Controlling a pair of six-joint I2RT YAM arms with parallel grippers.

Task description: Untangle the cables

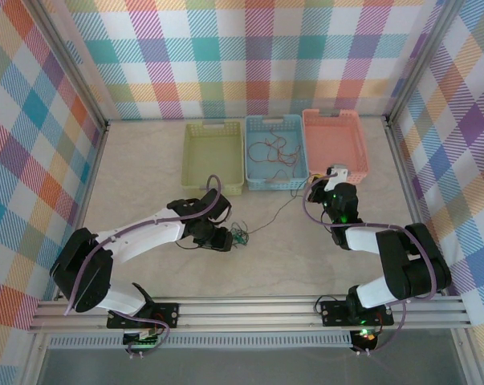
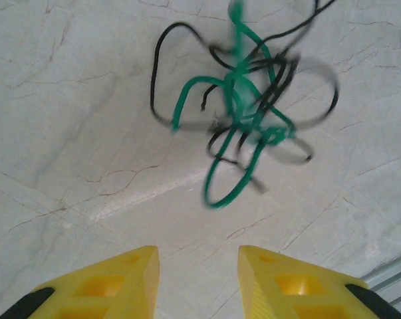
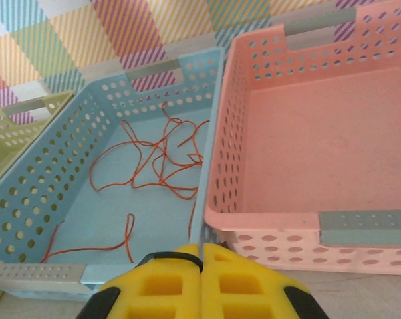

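We are seeing the left claw [image 2: 199, 266] hanging released, fingers parted, just short of the green-and-dark tangle of cables [image 2: 247, 113] lying on the counter [image 2: 67, 133]. Farther right, orange cables [image 3: 163, 156] are lying in the blue basket [image 3: 27, 206], the right claw [image 3: 202, 256] hovering clenched shut where it meets the pink basket [image 3: 267, 242].

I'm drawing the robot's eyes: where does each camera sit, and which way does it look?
Top external: above and behind the arms, looking down at the table; the left arm and right arm show, bases nearest.
Left wrist: on the left wrist, facing down at the green and dark tangle; left gripper open below.
Right wrist: on the right wrist, facing the blue basket and pink basket; right gripper shut below.
Shared: top and left wrist see the tangle; top and right wrist see both baskets.
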